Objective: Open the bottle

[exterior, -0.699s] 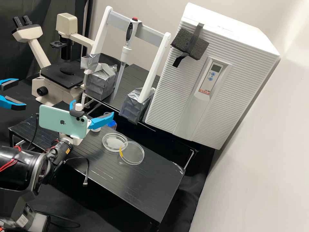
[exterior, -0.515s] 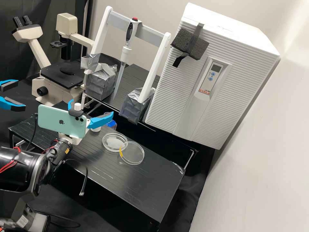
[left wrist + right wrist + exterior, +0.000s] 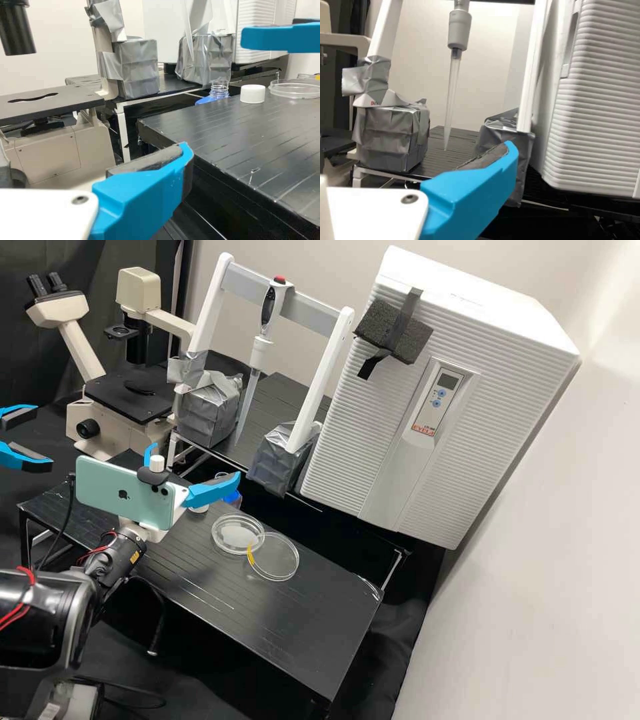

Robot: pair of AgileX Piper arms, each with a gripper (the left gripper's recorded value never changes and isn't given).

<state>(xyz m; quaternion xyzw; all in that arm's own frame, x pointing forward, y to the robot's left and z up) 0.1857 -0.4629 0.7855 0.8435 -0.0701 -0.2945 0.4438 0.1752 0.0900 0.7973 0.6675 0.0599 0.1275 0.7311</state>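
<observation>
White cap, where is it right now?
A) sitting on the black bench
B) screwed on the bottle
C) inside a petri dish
A: the white cap sits on the black bench, right beside the bottle.

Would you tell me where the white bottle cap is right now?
In the left wrist view the white cap stands on the black bench, close beside the clear bottle and a petri dish.

White cap (image 3: 252,93), ribbed black bench (image 3: 240,142)
</observation>
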